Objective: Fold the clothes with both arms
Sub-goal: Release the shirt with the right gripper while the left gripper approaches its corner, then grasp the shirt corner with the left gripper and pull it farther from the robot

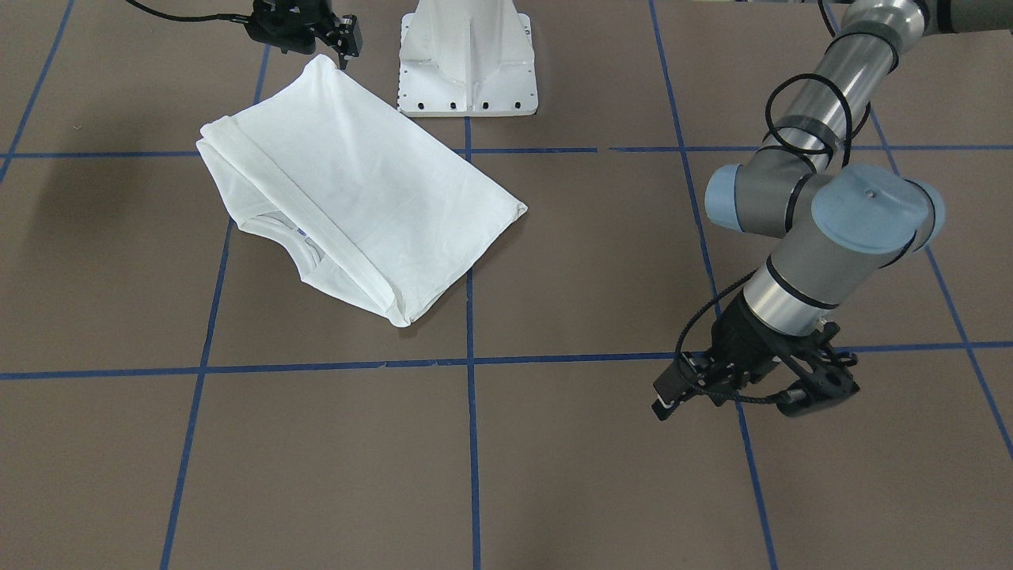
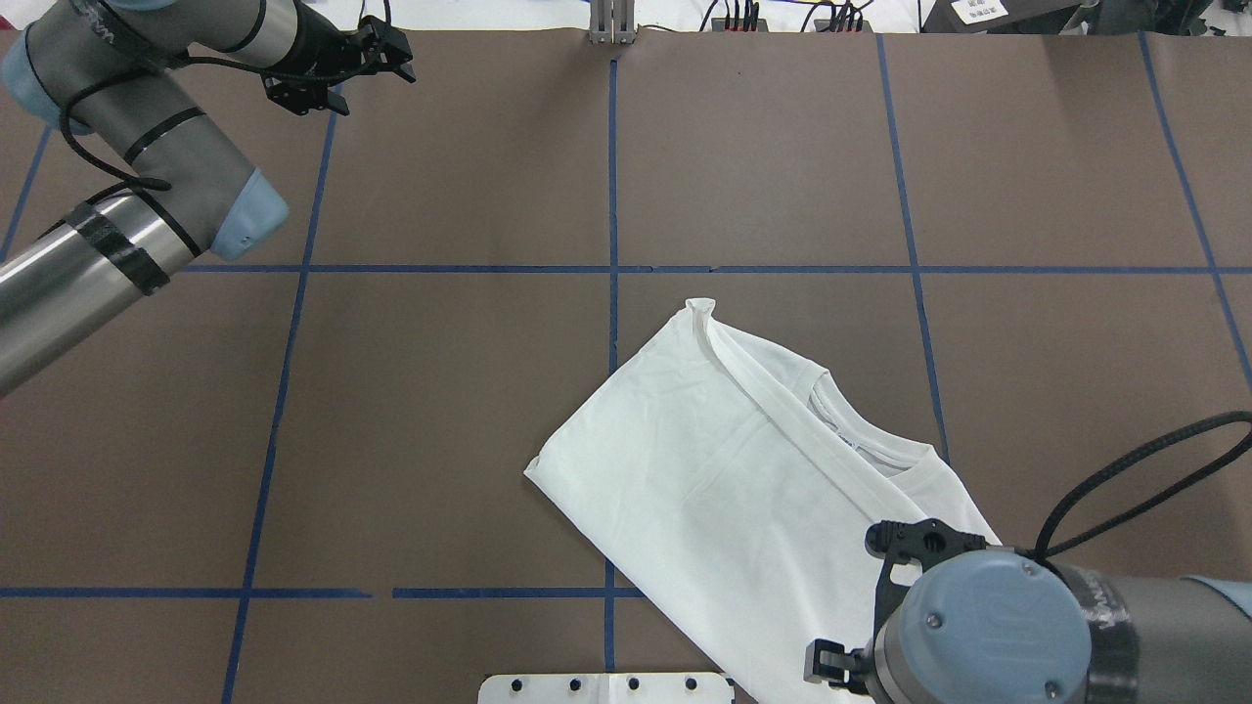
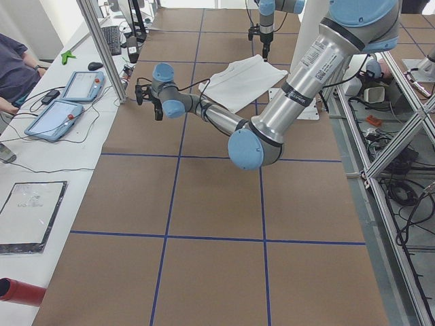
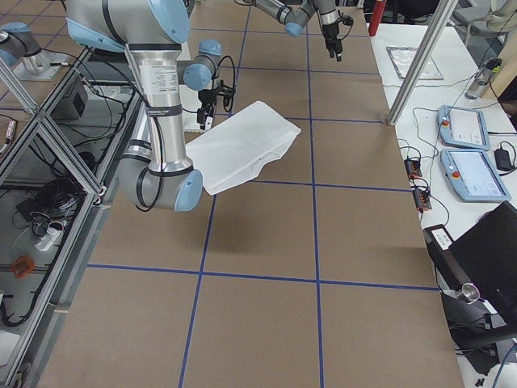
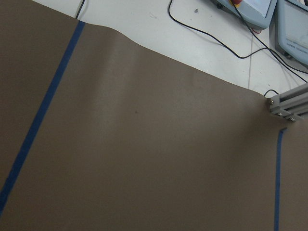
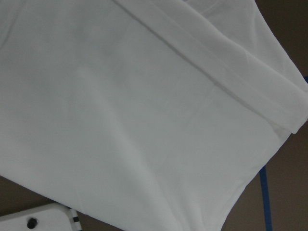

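Observation:
The clothes are one white shirt [image 1: 356, 190], folded into a slanted rectangle on the brown table, with its ribbed neck [image 2: 866, 440] and a small blue label [image 1: 301, 232] showing along one edge. My right gripper [image 1: 305, 43] hovers at the shirt's corner nearest the robot base, jaws spread, with one fingertip [image 1: 344, 57] right beside the cloth. From above, the right gripper [image 2: 873, 604] sits over that end of the shirt [image 2: 724, 499]. White cloth [image 6: 144, 106] fills the right wrist view. My left gripper [image 1: 736, 400] is open and empty, far from the shirt over bare table [image 5: 144, 144].
The white pedestal base [image 1: 467, 63] stands next to the shirt's near corner. Blue tape lines [image 2: 613, 196] grid the table. Beyond the table's far edge are two tablets [image 3: 68, 102], cables, an aluminium post [image 3: 102, 47] and a seated person's sleeve [image 3: 13, 68].

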{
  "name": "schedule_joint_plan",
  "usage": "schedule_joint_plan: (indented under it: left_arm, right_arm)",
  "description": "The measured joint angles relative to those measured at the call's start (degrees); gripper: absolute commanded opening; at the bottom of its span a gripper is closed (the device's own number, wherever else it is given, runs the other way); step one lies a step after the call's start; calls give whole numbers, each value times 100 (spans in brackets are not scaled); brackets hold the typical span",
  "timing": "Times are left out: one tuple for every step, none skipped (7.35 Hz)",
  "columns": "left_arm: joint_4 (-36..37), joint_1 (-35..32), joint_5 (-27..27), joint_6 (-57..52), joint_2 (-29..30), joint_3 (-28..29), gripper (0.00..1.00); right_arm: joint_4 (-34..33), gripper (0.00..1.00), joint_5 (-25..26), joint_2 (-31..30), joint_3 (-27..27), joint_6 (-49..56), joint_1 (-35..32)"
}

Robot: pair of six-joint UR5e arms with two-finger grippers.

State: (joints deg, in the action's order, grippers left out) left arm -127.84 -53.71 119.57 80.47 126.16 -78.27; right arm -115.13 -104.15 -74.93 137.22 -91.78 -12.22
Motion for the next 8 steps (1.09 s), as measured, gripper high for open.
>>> schedule_joint_plan:
  left_arm:
    - [92, 341, 29, 505, -266, -540, 99]
    - [185, 776, -44, 1143, -515, -1054, 99]
    - [331, 1259, -241, 1770, -692, -1463, 99]
    - [702, 1812, -575, 2336, -775, -1857, 98]
    - [1207, 2348, -933, 2774, -799, -2238, 97]
    - [1636, 2822, -1191, 3160, -794, -2506, 96]
    - [1877, 3210, -1387, 3437, -778, -2591, 94]
    - [1970, 3459, -1569, 3553, -763, -2539, 92]
  right_arm:
    - [5, 100, -47, 189, 7, 427, -405]
    - [7, 100, -148, 350, 7, 811, -844]
    - [7, 100, -347, 450, 3, 1197, -1312]
    - [10, 100, -565, 494, -13, 1638, -1732]
    - [14, 100, -716, 513, -43, 2062, -2085]
    - [18, 100, -835, 519, -86, 2383, -2360]
    - [26, 100, -915, 526, -140, 2564, -2532]
    - [103, 100, -955, 531, -201, 2621, -2607]
